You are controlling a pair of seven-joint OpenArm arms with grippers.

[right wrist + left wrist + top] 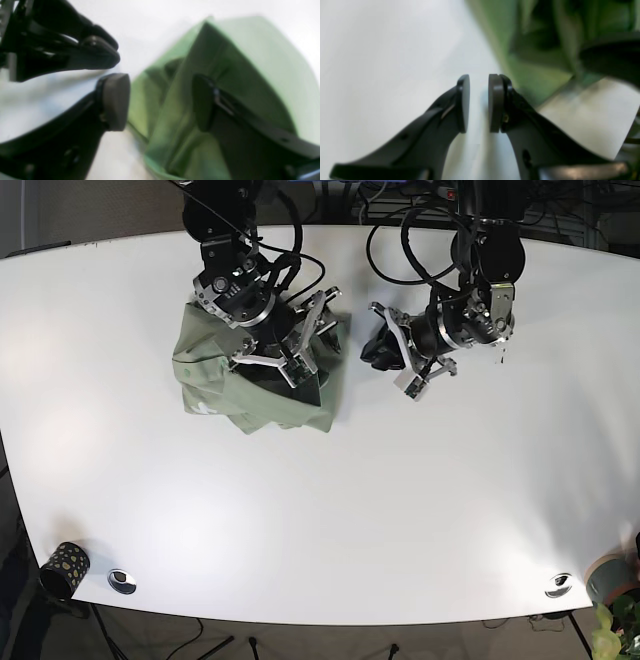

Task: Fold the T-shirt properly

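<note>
1. White table fills base view; dark floor and cables beyond.
2. Green T-shirt bunched on it.
3. Right gripper over T-shirt, jaws wide.
4. Left gripper beside T-shirt, jaws narrow, empty.

On the white surface we see a dark speckled cup at its near left corner, a round metal fitting beside it, another far right.
</note>
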